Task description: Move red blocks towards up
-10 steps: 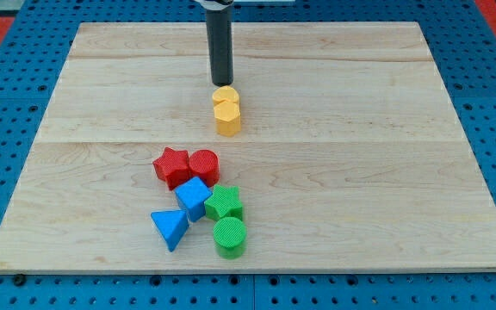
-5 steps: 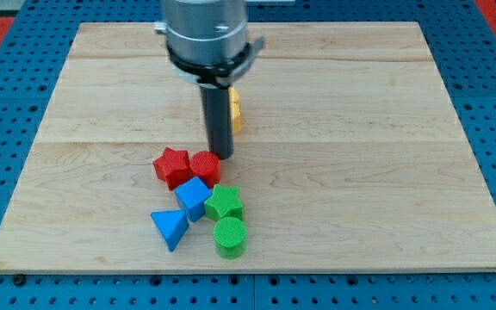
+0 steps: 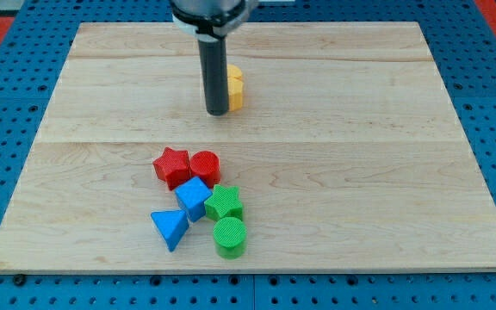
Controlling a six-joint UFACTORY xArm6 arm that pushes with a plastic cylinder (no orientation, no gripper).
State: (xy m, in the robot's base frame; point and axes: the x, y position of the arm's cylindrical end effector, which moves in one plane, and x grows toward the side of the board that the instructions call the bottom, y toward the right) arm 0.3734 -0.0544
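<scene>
My tip [image 3: 217,112], bare and grasping nothing, stands mid-table near the top edge, beside two yellow blocks [image 3: 235,88]; two red blocks, a star [image 3: 171,166] and a cylinder [image 3: 204,165], sit toward the bottom edge.

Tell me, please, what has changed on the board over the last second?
My tip came down toward the red cylinder, then backed up. The yellow blocks shifted toward the view's top. The red star and the blue and green blocks stayed put.

My tip [image 3: 217,112] beside yellow blocks [image 3: 234,89]
</scene>
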